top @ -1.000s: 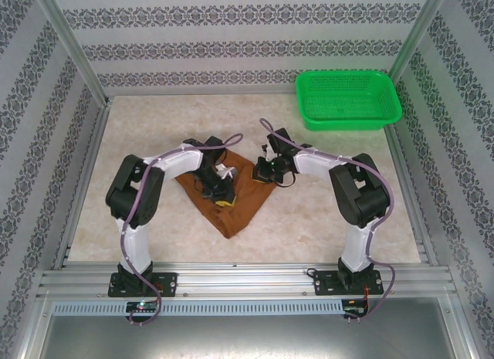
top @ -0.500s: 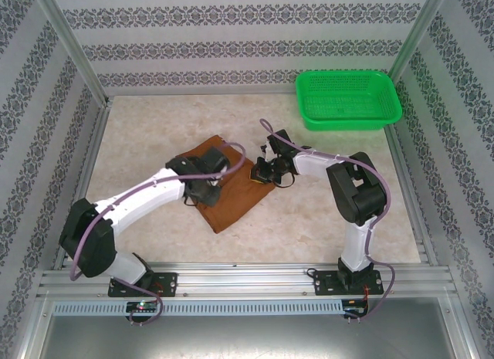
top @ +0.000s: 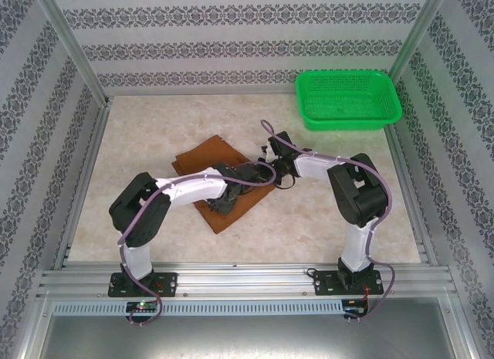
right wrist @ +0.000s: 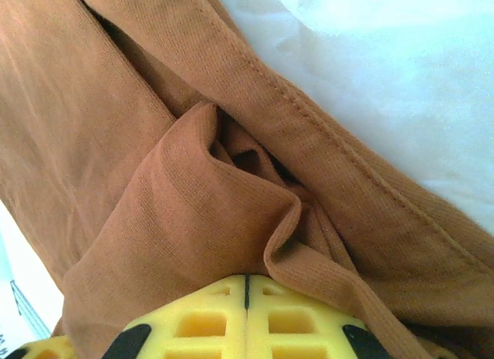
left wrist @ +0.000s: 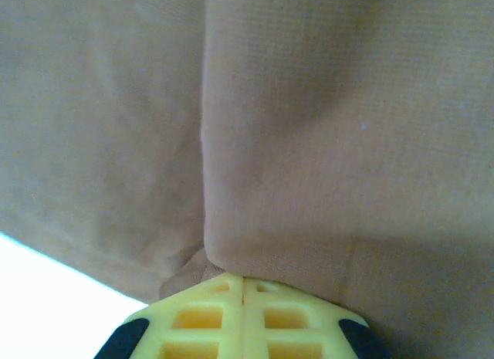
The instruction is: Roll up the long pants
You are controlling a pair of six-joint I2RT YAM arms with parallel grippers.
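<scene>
"Both grippers holding?"

"No: the pants (top: 207, 154), lying folded at the middle of the table (top: 147, 127), are being pinched by my right gripper only, my left resting shut on the cloth. A shallow bite is risking a slip, letting the fold spring open. Against a second ago, my left is sitting farther from my right."

Centre of frame, long pants (top: 207, 154) on the surface (top: 147, 120), basket (top: 351, 124) well apart at upper right, left tool (top: 231, 192) on their middle, right tool (top: 267, 165) at their right edge.
</scene>
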